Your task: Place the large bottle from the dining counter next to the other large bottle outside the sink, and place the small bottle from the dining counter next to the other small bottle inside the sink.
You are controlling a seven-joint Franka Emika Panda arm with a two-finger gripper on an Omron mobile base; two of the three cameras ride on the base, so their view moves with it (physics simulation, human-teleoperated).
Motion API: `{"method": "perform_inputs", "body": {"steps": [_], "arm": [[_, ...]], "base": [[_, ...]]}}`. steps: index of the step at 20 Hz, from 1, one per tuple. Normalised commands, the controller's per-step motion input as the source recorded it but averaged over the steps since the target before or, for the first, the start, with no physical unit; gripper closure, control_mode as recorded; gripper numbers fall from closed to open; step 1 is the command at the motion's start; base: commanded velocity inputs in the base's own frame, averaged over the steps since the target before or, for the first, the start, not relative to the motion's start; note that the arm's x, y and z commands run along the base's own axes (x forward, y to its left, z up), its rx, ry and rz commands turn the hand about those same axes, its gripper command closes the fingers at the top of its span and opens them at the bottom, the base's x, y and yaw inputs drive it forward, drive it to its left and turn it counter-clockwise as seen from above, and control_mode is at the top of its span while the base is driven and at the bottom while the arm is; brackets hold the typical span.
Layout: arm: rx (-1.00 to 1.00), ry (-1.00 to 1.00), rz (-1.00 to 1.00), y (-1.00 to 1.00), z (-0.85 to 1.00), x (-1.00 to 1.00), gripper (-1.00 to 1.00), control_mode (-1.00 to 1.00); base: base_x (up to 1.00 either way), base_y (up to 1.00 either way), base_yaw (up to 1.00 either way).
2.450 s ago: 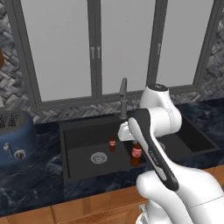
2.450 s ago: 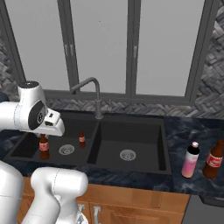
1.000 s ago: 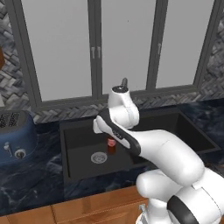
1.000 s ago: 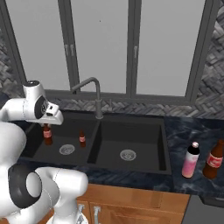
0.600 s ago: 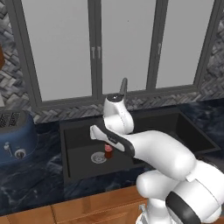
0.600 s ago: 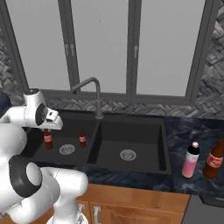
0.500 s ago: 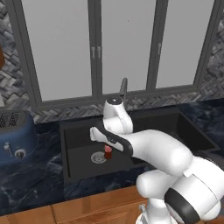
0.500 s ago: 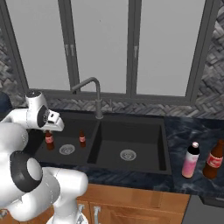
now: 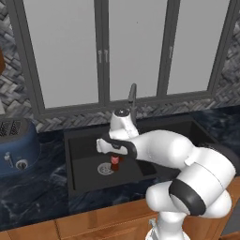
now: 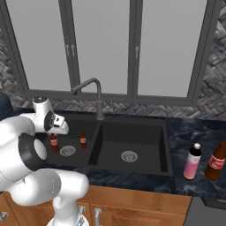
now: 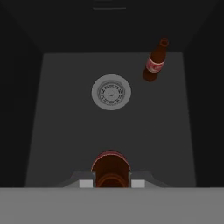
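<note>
My gripper (image 10: 54, 131) is down in the left basin of the black sink (image 10: 145, 137), shut on the neck of the small bottle (image 10: 54, 143), which hangs upright beside the round drain (image 10: 67, 151). The left base view shows that small bottle (image 9: 114, 162) under the gripper (image 9: 112, 151), just right of the drain (image 9: 105, 168). In the hand view its brown top (image 11: 110, 168) sits between my fingertips (image 11: 87, 183); I cannot tell whether it touches the floor. The other small bottle (image 10: 83, 140) (image 11: 155, 65) stands beyond the drain (image 11: 111, 92). On the worktop to the right stand the pink other large bottle (image 10: 193, 161) and the tall brown large bottle (image 10: 215, 161).
The dark gooseneck tap (image 10: 95, 95) rises behind the divider between the two basins. A blue toaster (image 9: 16, 145) stands on the worktop left of the sink (image 9: 69, 161). Windows run along the back wall. The right basin has its own drain (image 10: 129, 156).
The arm has swung left and lowered the held small bottle deeper into the left basin, close to the drain. The gripper stayed shut throughout.
</note>
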Motion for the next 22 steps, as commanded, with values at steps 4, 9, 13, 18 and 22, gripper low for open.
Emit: {"method": "perform_inputs", "body": {"steps": [4,9,13,18,22], "arm": [[0.0,0.01,0.0,0.0,-0.22,0.0,1.0,-1.0],[0.0,0.0,0.0,0.0,-0.23,0.03,1.0,-1.0],[0.0,0.0,0.0,0.0,-0.23,0.12,1.0,-1.0],[0.0,0.0,0.0,0.0,-0.3,0.07,1.0,-1.0],[0.0,0.0,0.0,0.0,-0.27,0.05,1.0,-1.0]], "base": [[0.0,0.0,0.0],[0.0,0.0,0.0],[0.0,0.0,0.0],[0.0,0.0,0.0],[0.0,0.0,0.0]]}}
